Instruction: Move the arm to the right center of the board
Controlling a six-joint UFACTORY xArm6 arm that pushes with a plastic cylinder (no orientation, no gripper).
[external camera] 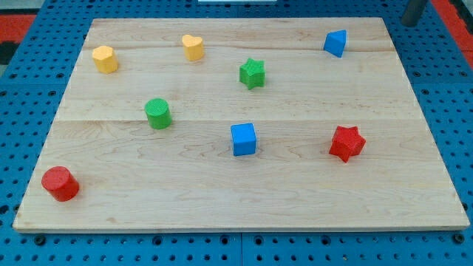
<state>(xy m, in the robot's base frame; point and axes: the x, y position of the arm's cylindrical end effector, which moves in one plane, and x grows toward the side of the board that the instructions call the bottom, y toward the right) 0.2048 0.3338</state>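
Tool: our rod shows only as a short dark stub at the view's top right corner, our tip (409, 22) just off the board's far right corner, over the blue pegboard desk (443, 89); it grips nothing and touches no block. Board (222, 199): pale wood, lying flat on the desk; its right centre lies below our tip toward the view's bottom, along the right edge. Nearest to our tip: blue triangular block (335, 43), to the view's left of it and a little lower. Red star (346, 143): right of middle, near the right centre region but inward of the edge. Blue cube (243, 139): mid-board, left of the red star. Green star (252, 73): upper middle. Green cylinder (157, 113): left of centre. Yellow heart (193, 46): top, left of centre. Yellow block (105, 59), shape unclear: top left. Red cylinder (60, 183): bottom left corner. We see no block lying between our tip and the right edge's midpoint.
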